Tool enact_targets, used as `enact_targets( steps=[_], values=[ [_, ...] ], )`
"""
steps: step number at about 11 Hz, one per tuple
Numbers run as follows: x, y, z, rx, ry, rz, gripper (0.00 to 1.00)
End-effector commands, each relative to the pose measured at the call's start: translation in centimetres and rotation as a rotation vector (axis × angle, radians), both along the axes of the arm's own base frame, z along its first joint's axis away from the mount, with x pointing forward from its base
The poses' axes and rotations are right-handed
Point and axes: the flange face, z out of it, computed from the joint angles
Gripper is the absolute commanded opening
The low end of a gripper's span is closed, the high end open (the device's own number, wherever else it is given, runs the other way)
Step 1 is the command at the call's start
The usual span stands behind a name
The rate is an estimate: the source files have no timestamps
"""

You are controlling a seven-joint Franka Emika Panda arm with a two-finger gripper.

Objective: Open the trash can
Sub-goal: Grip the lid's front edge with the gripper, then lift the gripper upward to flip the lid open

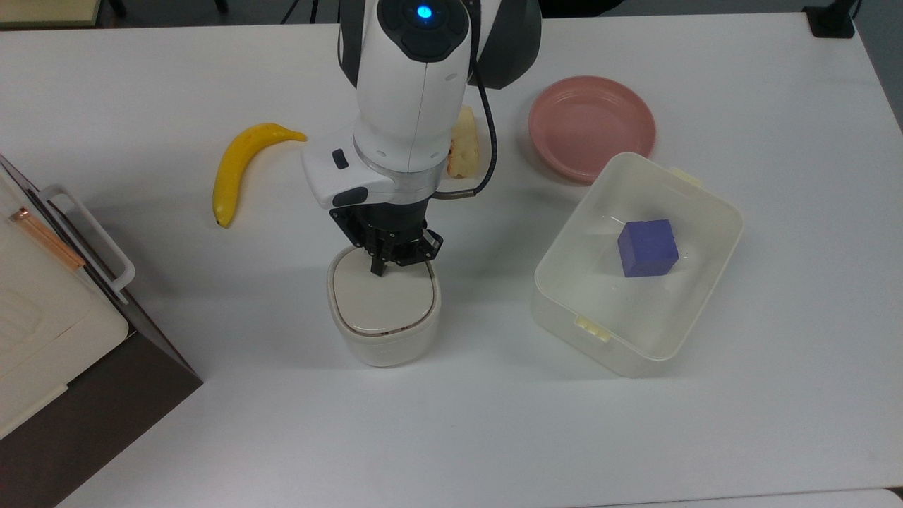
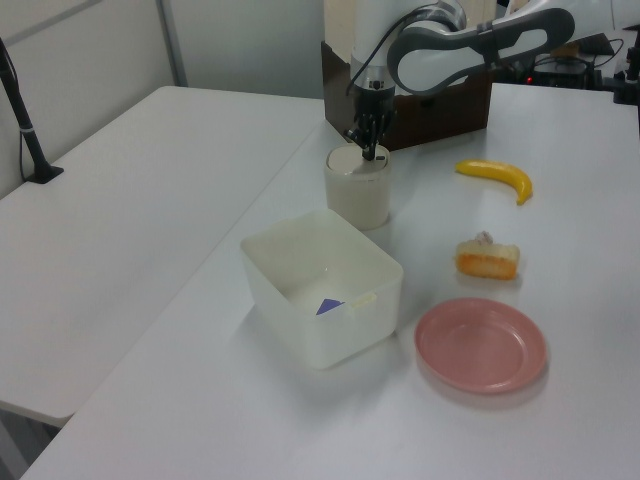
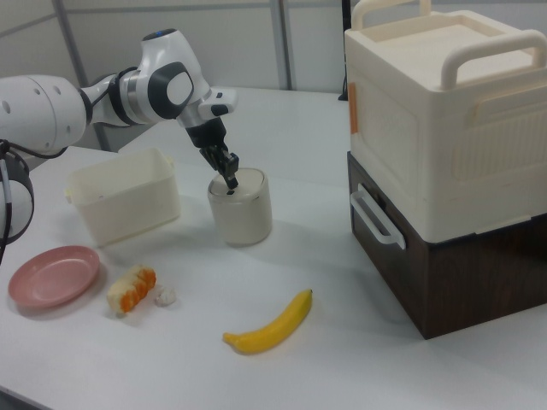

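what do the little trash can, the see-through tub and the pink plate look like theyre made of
The small cream-white rounded-square trash can looks like matte moulded plastic: smooth walls, soft corners, a fitted beige lid. The larger translucent rectangular tub is likely thin plastic, judging by its milky walls. The round pink plate could be plastic or glazed ceramic; its even, faint sheen leaves that open.

White arm [image 1: 413, 92] — grey joints, blue light, black cable, black tool [image 1: 384, 262]

top view: overhead, near | left view, right view: oblique, opposite sides | shared: table [image 1: 141, 85]
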Motion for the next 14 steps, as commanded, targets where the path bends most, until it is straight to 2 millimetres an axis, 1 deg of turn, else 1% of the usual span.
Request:
enact_targets(
  steps=[1,2,3,4,5,6,8,9,11,13,14],
  values=[
    [-0.3,0.4,-1.5,-0.022,0.017,-0.006,0.00],
    [-0.5,0.6,-2.3,-0.016,0.029,-0.018,0.00],
    [-1.1,1.4,-4.3,-0.015,0.065,-0.013,0.00],
    [-1.4,1.8,-4.6,-0.016,0.075,-0.007,0.00],
    [-1.3,1.6,-3.7,-0.013,0.063,-0.011,0.00],
    [-1.6,1.1,-1.2,0.001,0.033,-0.017,0.00],
    [-3.0,1.0,5.5,0.037,-0.049,-0.028,0.00],
    [-3.9,0.9,7.7,0.061,-0.050,-0.037,0.00],
    [-5.3,0.7,11.3,0.079,-0.078,-0.040,0.00],
    [-6.7,0.2,14.2,0.088,-0.091,-0.048,0.00],
    [-7.7,-0.1,16.1,0.091,-0.105,-0.052,0.00]
  ],
)
